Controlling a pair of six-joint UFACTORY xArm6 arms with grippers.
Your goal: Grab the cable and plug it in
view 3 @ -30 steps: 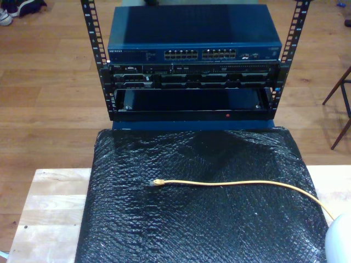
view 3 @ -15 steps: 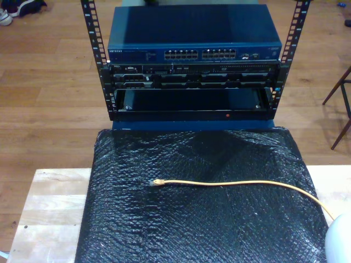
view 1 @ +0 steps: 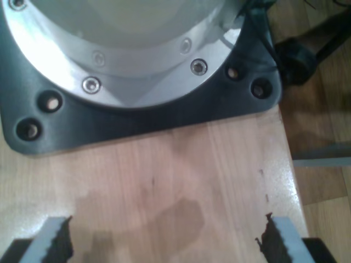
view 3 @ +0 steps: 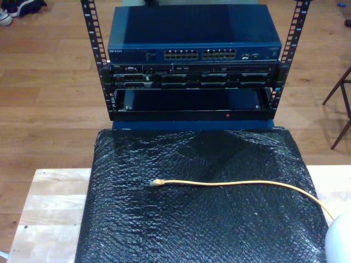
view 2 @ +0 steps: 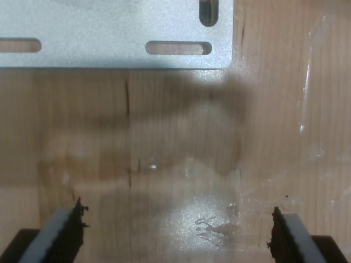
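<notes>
The yellow-orange cable (view 3: 241,184) lies across a black bubble-wrap mat (view 3: 192,230) in the exterior view. Its clear plug (view 3: 157,182) points toward that view's left, and the cable runs off toward the lower right. Beyond the mat stands a rack with a blue network switch (view 3: 194,33) whose rows of ports (view 3: 200,54) face the mat. My first gripper (view 1: 167,244) is open over bare wooden tabletop, close to an arm's round base flange (view 1: 126,60). My second gripper (view 2: 175,238) is open too, over wood beside a slotted metal plate (view 2: 115,33). Nothing is between either pair of fingers.
A white rounded part of an arm (view 3: 340,241) shows at the exterior view's lower right corner. The wooden table (view 3: 49,208) extends past the mat on both sides. Black rack posts (view 3: 96,38) flank the switch, and chair legs (view 3: 343,104) stand at the right edge.
</notes>
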